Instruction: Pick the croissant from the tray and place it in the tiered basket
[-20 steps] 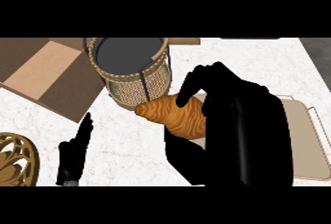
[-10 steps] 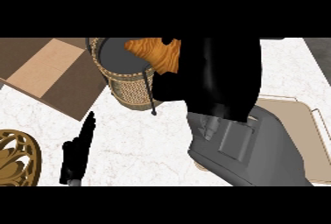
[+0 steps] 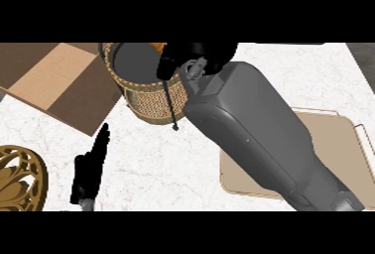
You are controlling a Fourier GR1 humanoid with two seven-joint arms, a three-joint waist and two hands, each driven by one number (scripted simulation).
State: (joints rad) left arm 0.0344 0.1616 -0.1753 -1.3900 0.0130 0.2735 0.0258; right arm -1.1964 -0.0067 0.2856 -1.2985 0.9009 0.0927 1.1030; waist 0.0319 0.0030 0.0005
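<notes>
The croissant [image 3: 155,47] is being held over the tiered basket [image 3: 150,101] near the tabletop's far edge, the right hand [image 3: 196,55] curled round it, so release into the top tier is called for, while the left hand [image 3: 89,168] rests straight-fingered.

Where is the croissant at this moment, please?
In the head view, only an orange sliver of the croissant shows at the top, over the tiered basket, under the right hand.
</notes>
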